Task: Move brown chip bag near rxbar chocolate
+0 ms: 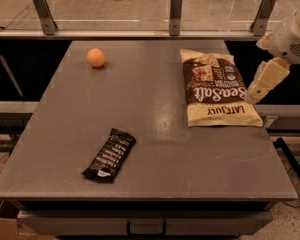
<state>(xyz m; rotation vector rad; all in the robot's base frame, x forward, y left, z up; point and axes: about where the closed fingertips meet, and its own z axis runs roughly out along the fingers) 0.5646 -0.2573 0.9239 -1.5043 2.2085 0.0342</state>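
Brown chip bag lies flat on the table, far right, well apart from the rxbar chocolate at front left, so I judge nothing is done yet. My gripper hangs beside the bag's right edge; its state I cannot tell.

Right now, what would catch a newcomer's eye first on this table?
The big brown chip bag lies flat at the far right, with the gripper hanging at its right edge. Then the black bar near the front left and an orange ball at the far left.
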